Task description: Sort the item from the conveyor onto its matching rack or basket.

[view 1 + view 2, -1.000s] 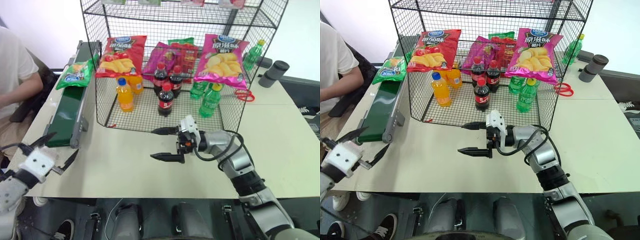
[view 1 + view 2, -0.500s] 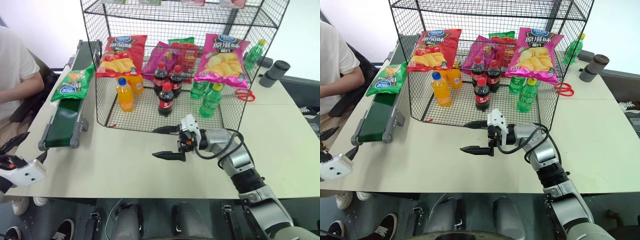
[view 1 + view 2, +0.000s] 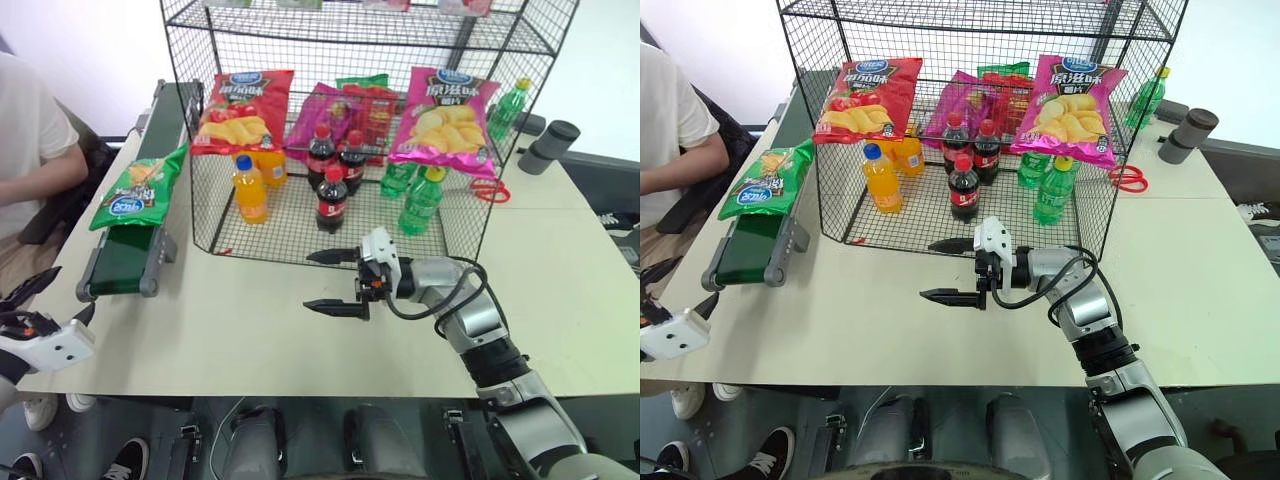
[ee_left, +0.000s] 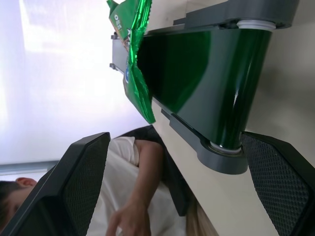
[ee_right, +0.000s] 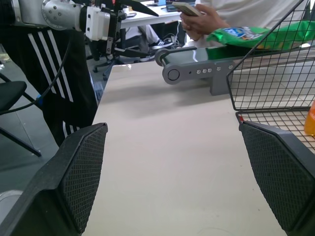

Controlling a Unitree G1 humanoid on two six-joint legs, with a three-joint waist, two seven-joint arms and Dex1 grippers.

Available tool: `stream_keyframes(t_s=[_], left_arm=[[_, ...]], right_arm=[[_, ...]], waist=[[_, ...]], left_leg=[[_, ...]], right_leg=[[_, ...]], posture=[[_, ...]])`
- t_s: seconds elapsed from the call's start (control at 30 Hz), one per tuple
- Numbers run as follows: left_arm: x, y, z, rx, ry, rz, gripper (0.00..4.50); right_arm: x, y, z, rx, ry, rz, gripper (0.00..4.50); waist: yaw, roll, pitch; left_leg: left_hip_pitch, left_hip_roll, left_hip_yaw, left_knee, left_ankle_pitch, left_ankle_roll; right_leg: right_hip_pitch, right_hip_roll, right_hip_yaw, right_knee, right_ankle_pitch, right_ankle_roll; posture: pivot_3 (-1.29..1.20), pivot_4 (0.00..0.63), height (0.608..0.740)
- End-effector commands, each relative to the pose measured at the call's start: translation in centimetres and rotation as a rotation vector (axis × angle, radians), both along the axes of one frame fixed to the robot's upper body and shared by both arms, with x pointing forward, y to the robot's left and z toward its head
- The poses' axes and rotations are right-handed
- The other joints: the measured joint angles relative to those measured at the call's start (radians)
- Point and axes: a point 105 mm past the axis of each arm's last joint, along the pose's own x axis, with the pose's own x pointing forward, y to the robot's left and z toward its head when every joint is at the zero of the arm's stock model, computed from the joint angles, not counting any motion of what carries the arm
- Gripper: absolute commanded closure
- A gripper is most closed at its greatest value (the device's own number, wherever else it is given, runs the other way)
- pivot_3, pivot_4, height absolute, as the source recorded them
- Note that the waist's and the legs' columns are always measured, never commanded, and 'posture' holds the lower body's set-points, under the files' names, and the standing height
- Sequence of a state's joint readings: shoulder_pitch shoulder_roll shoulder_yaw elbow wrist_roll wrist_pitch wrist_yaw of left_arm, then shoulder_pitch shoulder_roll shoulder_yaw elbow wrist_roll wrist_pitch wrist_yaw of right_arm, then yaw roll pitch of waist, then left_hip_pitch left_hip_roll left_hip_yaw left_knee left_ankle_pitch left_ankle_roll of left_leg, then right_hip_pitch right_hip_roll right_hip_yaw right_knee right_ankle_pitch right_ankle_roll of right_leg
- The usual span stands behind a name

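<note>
Over the last second the green chip bag (image 3: 133, 188) has travelled down the conveyor (image 3: 128, 258) toward me, and now it lies around the middle of the belt, partly hanging over the left rail. My left end effector (image 3: 30, 305) has moved out to the left and sits low at the near left edge of the surface (image 3: 250, 330), with its fingers spread and nothing between them, well apart from the bag. My right end effector (image 3: 335, 281) has stayed in front of the black wire rack (image 3: 470, 130), also spread and empty. I judge that the bag is now within reach, so the left arm should go in for the pick.
</note>
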State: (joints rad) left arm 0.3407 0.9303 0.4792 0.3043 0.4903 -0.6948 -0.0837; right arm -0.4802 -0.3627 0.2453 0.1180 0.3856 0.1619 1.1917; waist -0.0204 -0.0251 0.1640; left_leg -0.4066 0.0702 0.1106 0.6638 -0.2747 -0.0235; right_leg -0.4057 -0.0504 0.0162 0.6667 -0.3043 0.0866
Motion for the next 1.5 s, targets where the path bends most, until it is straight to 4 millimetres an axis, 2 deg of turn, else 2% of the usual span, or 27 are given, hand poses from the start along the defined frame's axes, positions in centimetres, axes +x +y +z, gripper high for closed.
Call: stream_keyframes(t_s=[0.03, 0.9, 1.07, 1.2, 1.4, 1.43, 1.5], left_arm=[[0.1, -0.2, 0.7, 0.013, -0.020, -0.022, 0.00], [1.5, -0.3, 0.6, 0.016, -0.018, -0.052, 0.00], [2.1, -1.5, -0.2, -0.020, -0.002, -0.085, 0.00], [2.5, -2.8, -0.4, -0.054, 0.007, -0.125, 1.24], [2.8, -3.5, 0.0, -0.065, -0.007, -0.143, 4.20], [2.8, -3.4, 0.0, -0.069, -0.009, -0.139, 4.35], [2.8, -3.4, 0.1, -0.071, -0.008, -0.137, 4.35]], right_arm=[[0.0, 0.1, 1.3, 0.035, -0.054, 0.000, 0.03], [-0.1, 0.2, 1.1, 0.030, -0.046, -0.013, 0.03], [-0.3, 0.2, 1.1, 0.033, -0.047, -0.012, 0.03], [-0.3, 0.4, 1.3, 0.041, -0.048, -0.017, 0.00], [-0.5, 0.4, 1.2, 0.039, -0.047, -0.016, 0.00], [-0.4, 0.4, 1.3, 0.041, -0.046, -0.020, 0.00], [-0.4, 0.4, 1.2, 0.039, -0.049, -0.023, 0.00]], waist=[[0.000, 0.000, 0.000], [0.002, 0.000, 0.000], [0.002, 0.000, 0.000], [0.002, 0.000, 0.000], [0.002, 0.000, 0.000], [0.002, 0.000, 0.000], [0.003, 0.000, 0.000]], left_leg=[[0.000, 0.000, 0.000, 0.000, 0.000, 0.000], [0.000, -0.001, 0.003, 0.000, 0.000, 0.000], [0.000, -0.001, 0.004, 0.000, 0.000, 0.000], [0.000, -0.001, 0.004, 0.000, 0.000, 0.000], [0.000, -0.001, 0.004, 0.000, 0.000, 0.000], [0.000, -0.001, 0.004, 0.000, 0.000, 0.000], [0.000, -0.001, 0.004, 0.000, 0.000, 0.000]], right_leg=[[0.000, 0.000, 0.000, 0.000, 0.000, 0.000], [0.000, 0.001, 0.000, 0.000, 0.000, 0.000], [0.000, 0.001, 0.000, 0.000, 0.000, 0.000], [0.000, 0.001, 0.000, 0.000, 0.000, 0.000], [-0.001, 0.001, 0.000, 0.000, 0.000, 0.000], [0.000, 0.001, 0.000, 0.000, 0.000, 0.000], [0.000, 0.001, 0.000, 0.000, 0.000, 0.000]], posture=[[0.00, 0.150, 0.740], [0.00, 0.150, 0.740], [0.00, 0.150, 0.740], [0.00, 0.150, 0.740], [0.00, 0.150, 0.740], [0.00, 0.150, 0.740], [0.00, 0.150, 0.740]])
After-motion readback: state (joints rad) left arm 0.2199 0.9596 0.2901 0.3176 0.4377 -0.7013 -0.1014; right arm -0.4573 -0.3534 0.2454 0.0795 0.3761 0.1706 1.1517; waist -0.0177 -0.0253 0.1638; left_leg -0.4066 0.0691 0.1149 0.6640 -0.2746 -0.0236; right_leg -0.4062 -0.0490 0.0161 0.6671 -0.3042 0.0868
